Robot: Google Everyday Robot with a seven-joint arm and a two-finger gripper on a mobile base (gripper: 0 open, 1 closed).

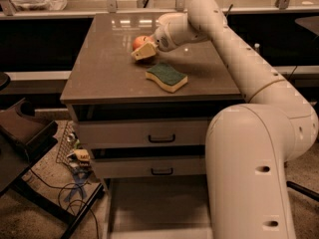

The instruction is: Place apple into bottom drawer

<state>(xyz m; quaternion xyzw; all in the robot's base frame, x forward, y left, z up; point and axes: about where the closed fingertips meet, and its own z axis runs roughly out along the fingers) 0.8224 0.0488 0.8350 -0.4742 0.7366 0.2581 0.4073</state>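
The red-orange apple [138,42] sits on the brown cabinet top [109,73], toward the back middle. My gripper [144,50] is right at the apple, on its near right side, and covers part of it. My arm reaches in from the right, over the top. The bottom drawer [154,210] is pulled out at the foot of the cabinet, with its flat grey floor showing. My arm's white base hides the drawer's right part.
A green and yellow sponge [167,76] lies on the top, in front of the gripper. Two shut drawers with black handles [161,138] sit above the open one. Cables and small parts [77,163] lie on the floor at the left, beside a dark stand.
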